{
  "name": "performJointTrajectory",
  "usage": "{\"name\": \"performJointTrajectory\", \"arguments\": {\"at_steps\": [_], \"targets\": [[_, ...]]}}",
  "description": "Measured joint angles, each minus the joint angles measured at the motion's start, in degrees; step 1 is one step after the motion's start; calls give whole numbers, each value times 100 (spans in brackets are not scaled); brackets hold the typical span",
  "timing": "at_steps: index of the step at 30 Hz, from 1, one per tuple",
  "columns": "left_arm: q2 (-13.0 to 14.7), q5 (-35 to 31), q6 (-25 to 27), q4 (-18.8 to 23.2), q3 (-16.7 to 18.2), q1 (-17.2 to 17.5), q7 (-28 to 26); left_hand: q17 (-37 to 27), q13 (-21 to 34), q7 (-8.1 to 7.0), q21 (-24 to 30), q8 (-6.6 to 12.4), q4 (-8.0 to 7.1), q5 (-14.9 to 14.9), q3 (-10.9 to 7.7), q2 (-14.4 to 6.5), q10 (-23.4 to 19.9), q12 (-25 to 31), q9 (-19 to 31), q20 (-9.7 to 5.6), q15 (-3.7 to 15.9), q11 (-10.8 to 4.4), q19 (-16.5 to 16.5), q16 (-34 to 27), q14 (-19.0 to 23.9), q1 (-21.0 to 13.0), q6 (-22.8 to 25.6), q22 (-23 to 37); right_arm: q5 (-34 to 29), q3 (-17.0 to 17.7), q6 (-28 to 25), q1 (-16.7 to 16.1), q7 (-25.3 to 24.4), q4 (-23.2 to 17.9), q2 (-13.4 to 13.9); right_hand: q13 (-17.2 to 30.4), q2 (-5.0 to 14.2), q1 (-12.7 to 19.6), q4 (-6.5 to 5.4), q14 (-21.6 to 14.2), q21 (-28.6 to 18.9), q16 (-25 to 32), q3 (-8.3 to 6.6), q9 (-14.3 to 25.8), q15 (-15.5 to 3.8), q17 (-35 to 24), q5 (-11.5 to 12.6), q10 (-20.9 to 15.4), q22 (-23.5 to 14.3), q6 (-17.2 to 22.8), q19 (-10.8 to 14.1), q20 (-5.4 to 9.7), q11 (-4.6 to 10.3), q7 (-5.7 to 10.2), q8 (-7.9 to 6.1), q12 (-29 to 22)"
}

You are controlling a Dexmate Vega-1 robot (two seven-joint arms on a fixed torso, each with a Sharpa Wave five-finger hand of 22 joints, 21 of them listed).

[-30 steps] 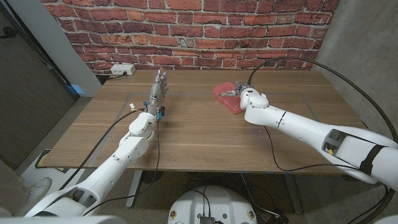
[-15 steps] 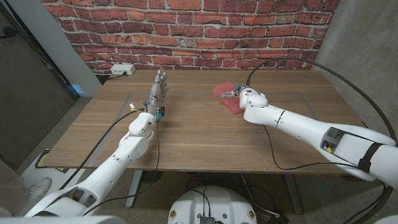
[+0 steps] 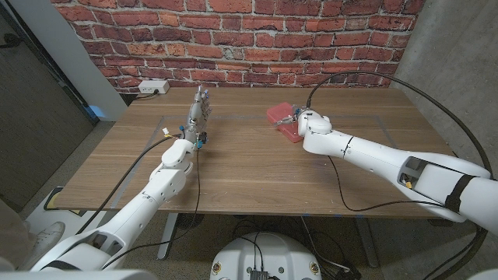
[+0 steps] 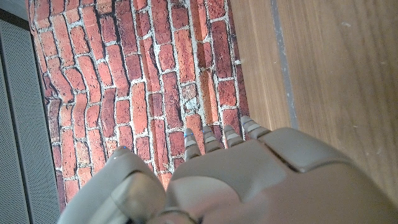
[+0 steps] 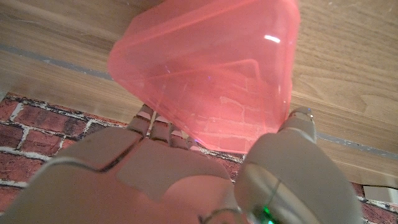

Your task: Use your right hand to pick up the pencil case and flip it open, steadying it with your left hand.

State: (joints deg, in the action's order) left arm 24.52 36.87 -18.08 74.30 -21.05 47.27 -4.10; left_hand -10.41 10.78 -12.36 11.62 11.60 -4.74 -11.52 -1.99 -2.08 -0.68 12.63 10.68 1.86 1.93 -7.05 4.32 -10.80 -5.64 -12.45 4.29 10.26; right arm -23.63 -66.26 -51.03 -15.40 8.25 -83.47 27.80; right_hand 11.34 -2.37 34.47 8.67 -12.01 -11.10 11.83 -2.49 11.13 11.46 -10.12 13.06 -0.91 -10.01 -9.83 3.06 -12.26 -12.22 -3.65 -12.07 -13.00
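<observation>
Two arms: both reach over one wooden table (image 3: pixel 233 163), the left from the near left corner, the right from the near right corner.
Table: broad bare wood lies between the hands and on the near side of both; a thin taped line (image 3: pixel 249 118) runs across the top, passing by both hands.
Far edge: the table ends against a red brick wall (image 3: pixel 233 39), just beyond both hands, so room past the fingertips is short.
Right arm: white, stretched across the right half of the table, with a black cable (image 3: pixel 405 82) arching over it.
Left arm: white, running up the left half toward the far edge.
Pencil case: red and see-through (image 3: pixel 282 120) (image 5: pixel 211 81), near the far edge at the right hand's fingertips, one corner turned toward the near side; in the right wrist view it looks tilted over the wood, whether a corner touches the table cannot be told.
Right hand: (image 3: pixel 305 123) (image 5: pixel 186 162) open at the pencil case, not yet grasping it, fingers by one edge and thumb by the opposite edge.
Left hand: (image 3: pixel 199 113) (image 4: pixel 217 180) well apart from the pencil case, fingers pointing at the wall, straight and close together, holding nothing.
Socket box: small and white (image 3: pixel 153 87), by the wall beyond and outward of the left hand.
</observation>
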Motion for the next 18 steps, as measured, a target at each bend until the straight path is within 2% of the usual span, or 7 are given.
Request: {"name": "performJointTrajectory", "arguments": {"at_steps": [3,7,8,13,18], "targets": [[-6,1,0,-15,-5,-12,3,0,0,0,0,0,0,0,0,-15,0,0,0,0,0,0,0,0,0,-15,0,0,-18,-25,0,11,-2,36,-22,24,84,375,57,-142,0,-24,-204,0,-121,-11,-132,-161,0,9,9,9,29,52,1,-67],[-14,1,0,-27,-8,-22,4,0,0,0,0,0,0,0,0,-15,0,0,0,0,0,0,0,0,0,-15,0,0,-22,-29,7,-3,-24,80,-37,52,-90,577,99,-205,0,36,-487,2,-227,-16,-153,-374,0,-1,34,-10,101,105,-2,-143],[-19,1,0,-34,-9,-23,4,0,0,0,0,0,0,0,0,-15,0,0,0,0,0,0,0,0,0,-15,0,0,-22,-24,12,-21,-65,89,-40,74,-138,625,97,-259,0,64,-542,2,-280,-27,-135,-444,0,-1,73,-11,163,123,-2,-184],[-28,1,0,-47,-11,-27,3,0,0,0,0,0,-25,0,25,-20,0,0,0,0,0,0,0,0,0,-20,0,0,-13,43,28,-115,-193,99,-42,155,-327,814,109,-369,0,204,-851,2,-358,-74,141,-754,0,-12,226,-2,73,106,-2,-451],[-41,1,0,-65,-15,-34,-2,0,0,0,0,0,-25,0,25,-58,0,0,0,-2,0,0,-2,0,0,-58,0,0,25,160,59,-240,-435,86,-39,265,-421,908,99,-717,0,323,-1108,2,-224,-147,498,-978,1,1,428,-3,32,77,-2,-722]]}}
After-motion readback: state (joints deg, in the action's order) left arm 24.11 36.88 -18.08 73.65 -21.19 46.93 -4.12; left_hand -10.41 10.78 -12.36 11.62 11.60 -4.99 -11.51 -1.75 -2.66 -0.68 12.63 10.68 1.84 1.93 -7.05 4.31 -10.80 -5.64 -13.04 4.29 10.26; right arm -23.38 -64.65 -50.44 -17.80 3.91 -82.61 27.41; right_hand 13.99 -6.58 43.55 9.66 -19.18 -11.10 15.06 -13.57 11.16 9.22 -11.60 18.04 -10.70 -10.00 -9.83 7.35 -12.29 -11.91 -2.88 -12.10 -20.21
